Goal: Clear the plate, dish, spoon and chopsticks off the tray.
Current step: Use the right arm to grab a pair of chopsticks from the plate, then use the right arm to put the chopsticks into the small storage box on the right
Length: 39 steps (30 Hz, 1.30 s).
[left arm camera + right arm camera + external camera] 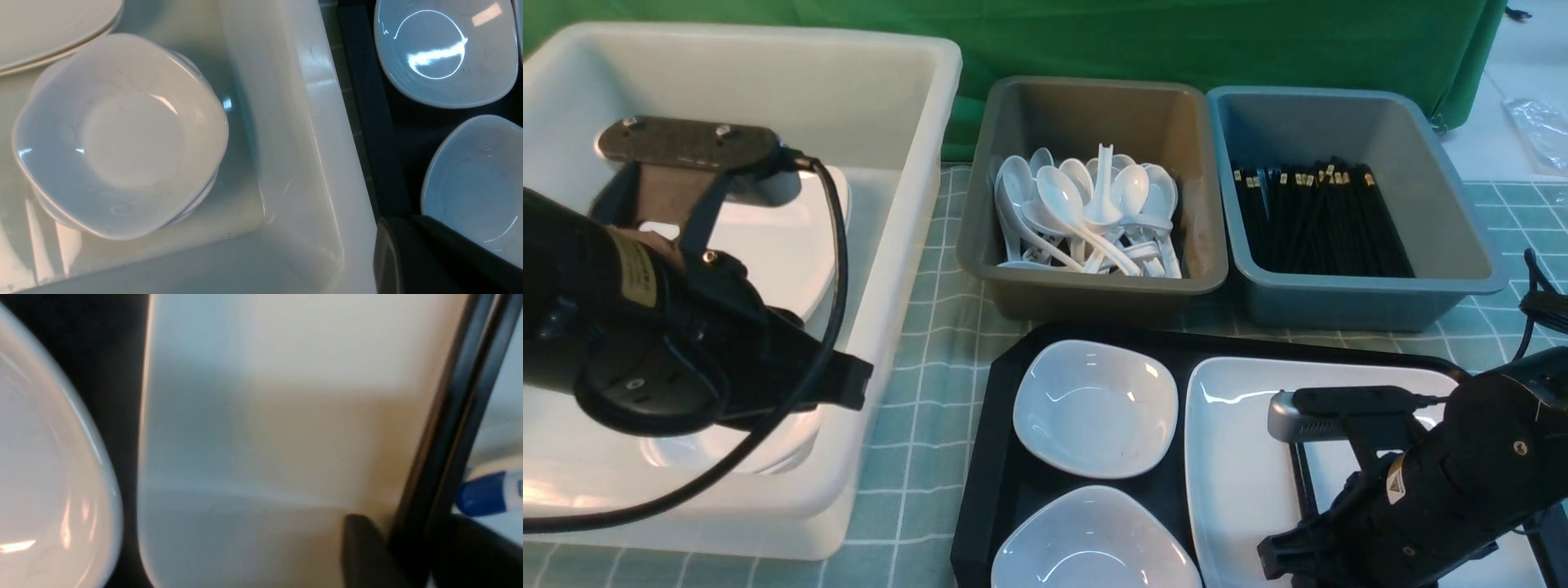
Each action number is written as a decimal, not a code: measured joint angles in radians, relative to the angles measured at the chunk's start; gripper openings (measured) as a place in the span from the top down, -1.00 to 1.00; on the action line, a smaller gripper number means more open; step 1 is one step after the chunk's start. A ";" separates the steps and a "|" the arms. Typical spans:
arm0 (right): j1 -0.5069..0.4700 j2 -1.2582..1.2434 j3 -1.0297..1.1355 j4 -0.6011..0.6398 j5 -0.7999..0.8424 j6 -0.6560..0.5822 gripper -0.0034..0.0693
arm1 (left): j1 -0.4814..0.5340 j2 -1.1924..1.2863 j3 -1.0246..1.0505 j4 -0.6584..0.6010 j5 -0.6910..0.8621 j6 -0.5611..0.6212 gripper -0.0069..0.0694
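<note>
Jaws of the right gripper [408, 543] are closing on the chopsticks [455, 396] lying across the plate [265, 416]; those of the left gripper [412, 249] are clenched.

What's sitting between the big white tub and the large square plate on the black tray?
The front view shows a strip of checked tablecloth, then two small white dishes on the tray: the far dish and the near dish.

Glossy white plate [1235, 457], black plastic tray [1003, 500]
</note>
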 joint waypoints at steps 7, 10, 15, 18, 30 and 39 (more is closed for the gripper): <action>0.000 -0.063 0.000 0.010 0.026 -0.002 0.47 | 0.000 0.000 0.000 0.000 -0.003 0.000 0.82; 0.000 -0.119 -0.001 0.021 0.052 -0.012 0.47 | 0.000 0.000 0.000 0.000 -0.004 0.000 0.82; -0.004 -0.258 -0.087 0.024 0.161 -0.021 0.47 | 0.000 0.000 0.000 0.000 -0.006 0.000 0.80; -0.054 -0.290 -0.207 0.028 0.185 -0.068 0.47 | 0.000 0.000 0.000 0.000 -0.006 -0.001 0.80; -0.371 0.260 -0.924 0.021 0.207 -0.205 0.47 | 0.000 0.000 0.000 -0.033 -0.006 -0.004 0.80; -0.372 0.530 -1.133 0.018 0.256 -0.197 0.14 | 0.000 0.000 0.000 -0.107 -0.003 -0.004 0.80</action>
